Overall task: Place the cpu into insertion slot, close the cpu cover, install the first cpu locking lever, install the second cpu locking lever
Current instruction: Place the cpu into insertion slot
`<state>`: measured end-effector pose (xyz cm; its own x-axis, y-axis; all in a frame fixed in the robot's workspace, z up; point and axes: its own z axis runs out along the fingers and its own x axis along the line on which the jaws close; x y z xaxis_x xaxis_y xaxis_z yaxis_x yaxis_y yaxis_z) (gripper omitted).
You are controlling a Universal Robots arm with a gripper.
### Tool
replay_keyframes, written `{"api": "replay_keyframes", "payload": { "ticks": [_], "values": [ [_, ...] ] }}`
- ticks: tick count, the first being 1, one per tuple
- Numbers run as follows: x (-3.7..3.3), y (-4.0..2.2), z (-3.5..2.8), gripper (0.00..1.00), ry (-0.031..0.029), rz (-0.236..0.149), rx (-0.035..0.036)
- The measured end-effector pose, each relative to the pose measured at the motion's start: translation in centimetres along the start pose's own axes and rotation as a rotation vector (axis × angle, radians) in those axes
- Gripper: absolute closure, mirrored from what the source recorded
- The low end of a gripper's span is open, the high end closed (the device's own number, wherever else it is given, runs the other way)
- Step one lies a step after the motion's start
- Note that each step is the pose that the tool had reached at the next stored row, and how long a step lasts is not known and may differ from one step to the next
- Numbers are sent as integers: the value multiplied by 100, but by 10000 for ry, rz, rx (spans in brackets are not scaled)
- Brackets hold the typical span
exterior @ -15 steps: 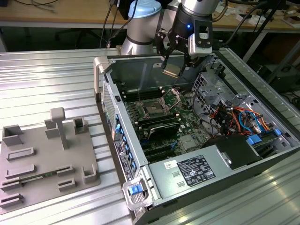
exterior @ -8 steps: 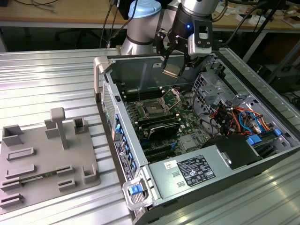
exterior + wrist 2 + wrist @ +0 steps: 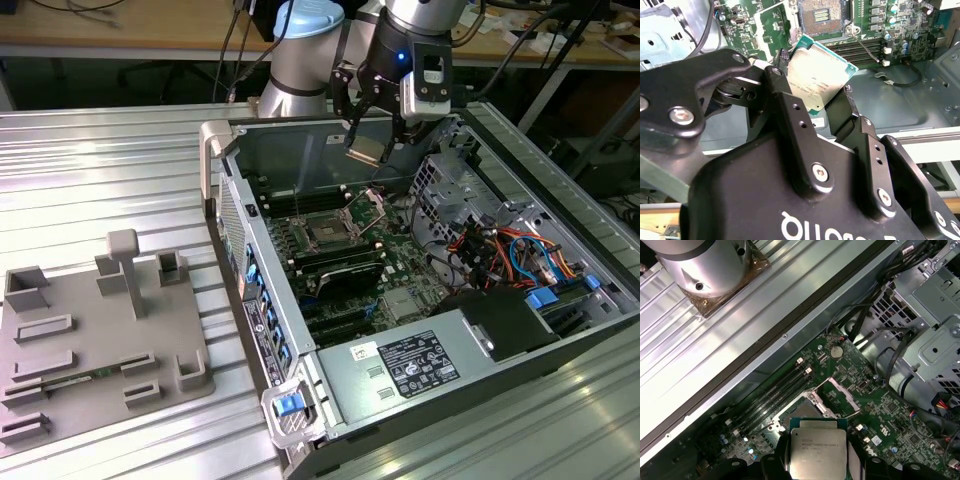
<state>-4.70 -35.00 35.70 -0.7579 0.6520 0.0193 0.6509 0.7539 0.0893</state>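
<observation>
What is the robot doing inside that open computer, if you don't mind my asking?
The robot arm holds a processor chip between its fingers, above the motherboard inside the open computer case. The chip hangs in the air, not yet seated. Below it the square socket stands uncovered, with its metal cover frame swung up and open.
</observation>
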Motion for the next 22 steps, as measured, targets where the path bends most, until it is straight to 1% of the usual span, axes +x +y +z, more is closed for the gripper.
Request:
{"api": "replay_keyframes", "payload": {
  "ticks": [15, 22],
  "values": [
    [3, -2, 2, 45, -15, 166, -3],
    [3, -3, 4, 45, -31, 349, -7]
  ]
}}
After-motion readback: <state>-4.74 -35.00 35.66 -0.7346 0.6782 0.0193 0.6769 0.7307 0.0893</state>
